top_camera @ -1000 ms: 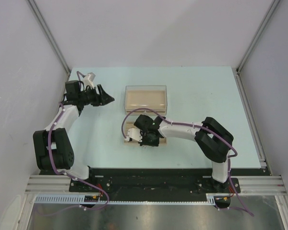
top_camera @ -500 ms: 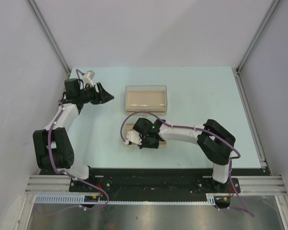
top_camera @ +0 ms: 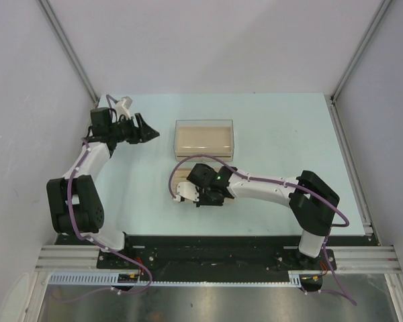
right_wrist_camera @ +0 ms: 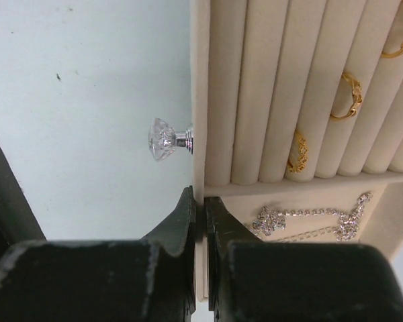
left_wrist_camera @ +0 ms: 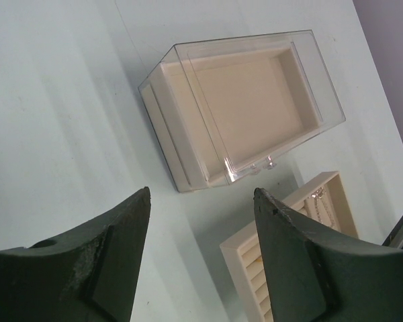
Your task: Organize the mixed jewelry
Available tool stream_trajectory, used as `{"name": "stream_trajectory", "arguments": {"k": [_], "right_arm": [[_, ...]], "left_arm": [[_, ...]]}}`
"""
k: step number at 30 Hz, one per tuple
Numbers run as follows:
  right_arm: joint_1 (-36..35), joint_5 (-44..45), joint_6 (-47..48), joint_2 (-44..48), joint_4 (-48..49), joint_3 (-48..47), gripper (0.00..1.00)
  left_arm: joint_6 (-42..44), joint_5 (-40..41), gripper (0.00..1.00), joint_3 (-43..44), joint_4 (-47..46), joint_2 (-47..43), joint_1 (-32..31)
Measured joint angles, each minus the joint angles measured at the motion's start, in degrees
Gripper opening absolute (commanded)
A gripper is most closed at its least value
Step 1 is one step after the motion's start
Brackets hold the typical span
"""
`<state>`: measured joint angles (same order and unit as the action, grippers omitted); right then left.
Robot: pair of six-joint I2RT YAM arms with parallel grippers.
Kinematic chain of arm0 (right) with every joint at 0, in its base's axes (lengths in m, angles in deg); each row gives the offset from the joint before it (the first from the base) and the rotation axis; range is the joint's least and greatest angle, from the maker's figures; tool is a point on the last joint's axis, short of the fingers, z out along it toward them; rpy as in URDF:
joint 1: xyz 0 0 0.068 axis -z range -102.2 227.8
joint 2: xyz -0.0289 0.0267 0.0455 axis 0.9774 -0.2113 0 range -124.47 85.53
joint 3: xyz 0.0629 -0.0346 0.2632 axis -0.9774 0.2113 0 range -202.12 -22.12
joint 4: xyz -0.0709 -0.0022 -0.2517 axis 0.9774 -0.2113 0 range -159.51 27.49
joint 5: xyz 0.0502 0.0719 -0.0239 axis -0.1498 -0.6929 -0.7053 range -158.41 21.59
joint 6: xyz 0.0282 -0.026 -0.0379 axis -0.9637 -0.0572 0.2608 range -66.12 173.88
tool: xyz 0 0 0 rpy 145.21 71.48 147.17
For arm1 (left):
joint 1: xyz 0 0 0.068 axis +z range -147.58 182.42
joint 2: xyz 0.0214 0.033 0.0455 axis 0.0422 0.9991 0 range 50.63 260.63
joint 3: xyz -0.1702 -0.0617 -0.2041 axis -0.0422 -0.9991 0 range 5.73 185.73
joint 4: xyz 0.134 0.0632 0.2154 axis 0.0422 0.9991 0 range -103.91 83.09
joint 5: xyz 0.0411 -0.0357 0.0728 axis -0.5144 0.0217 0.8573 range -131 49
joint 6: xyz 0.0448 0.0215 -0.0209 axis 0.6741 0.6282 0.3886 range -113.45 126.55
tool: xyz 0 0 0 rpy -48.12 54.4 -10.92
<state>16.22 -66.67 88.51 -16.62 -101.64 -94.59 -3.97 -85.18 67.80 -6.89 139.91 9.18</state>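
Observation:
The beige slotted tray lies in front of the clear box. My right gripper is shut on the tray's front wall, just beside its crystal knob. The mixed jewelry lies in the tray: gold rings sit in the slots and a silvery chain lies in the flat compartment. From above, the right gripper covers most of the tray. My left gripper hangs open over the table at the back left, with nothing between its fingers.
A clear-lidded beige box stands just behind the tray; in the left wrist view this box lies ahead with the tray's corner to its right. Grey walls enclose the table on the left, the right and the back.
My right wrist has shifted slightly up, still gripping the tray wall, and its elbow has swung right. The left gripper has drifted a little toward the back.

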Motion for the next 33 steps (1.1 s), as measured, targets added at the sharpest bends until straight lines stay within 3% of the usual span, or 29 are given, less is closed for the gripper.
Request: {"name": "stream_trajectory", "arguments": {"k": [33], "right_arm": [[5.9,0.8,3.0,0.2,-0.3,-5.6,0.0]], "left_arm": [[0.0,0.0,0.68,1.0,0.0,0.7,0.0]]}}
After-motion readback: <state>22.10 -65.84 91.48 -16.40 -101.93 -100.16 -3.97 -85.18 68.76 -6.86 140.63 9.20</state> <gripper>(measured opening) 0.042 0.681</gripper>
